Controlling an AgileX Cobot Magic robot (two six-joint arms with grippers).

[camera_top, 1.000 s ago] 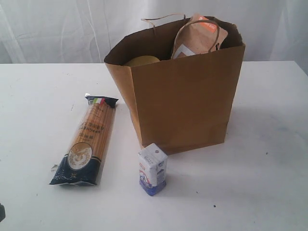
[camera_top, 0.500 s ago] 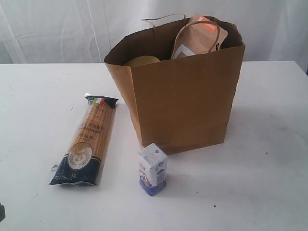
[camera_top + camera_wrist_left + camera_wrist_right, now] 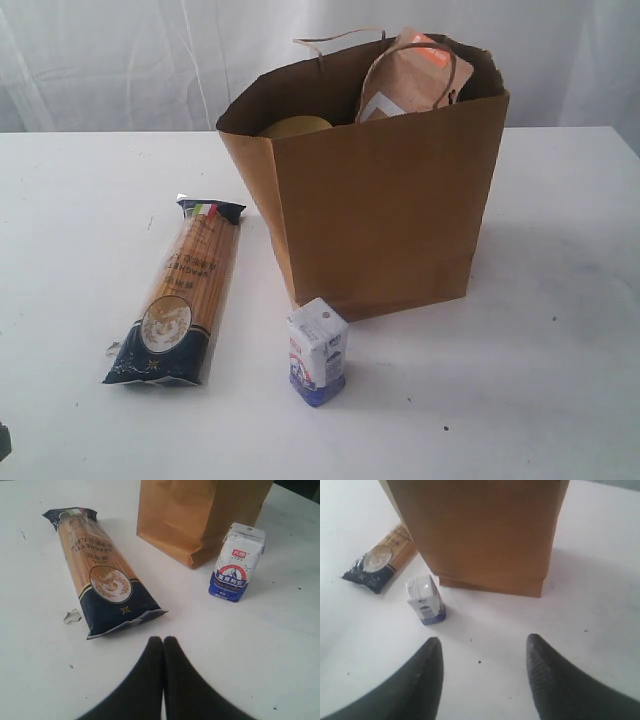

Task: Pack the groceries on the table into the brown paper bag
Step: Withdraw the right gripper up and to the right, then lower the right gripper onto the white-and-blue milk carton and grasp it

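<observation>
**Nearly packed: two groceries left out on the tabletop**

Plainly, the left gripper (image 3: 163, 639) had its fingers pressed together, holding nothing, hanging above the bare tabletop (image 3: 560, 350). Close ahead of it lay the near dark-blue end of the long spaghetti packet (image 3: 102, 572). The packet lay flat, its long axis running away from that gripper toward the side of the brown paper bag (image 3: 380, 210). The right gripper (image 3: 485, 639) had its fingers partly apart, also empty and touching nothing. Ahead of it, toward the robot's left, the small blue-white carton (image 3: 425, 600) stood upright just in front of the bag's front face.

In the exterior view the packet lay on the left of the tabletop, so the left arm looked the nearer one for it. It would probably have to open first and close across the packet's narrow width. The carton stood near the middle, and the already-parted right gripper seemed the readier for it.

Inside the upright bag, the brown orange-labelled pouch (image 3: 415, 75) leaned above the rim and a yellow lid (image 3: 295, 127) showed beside it.
</observation>
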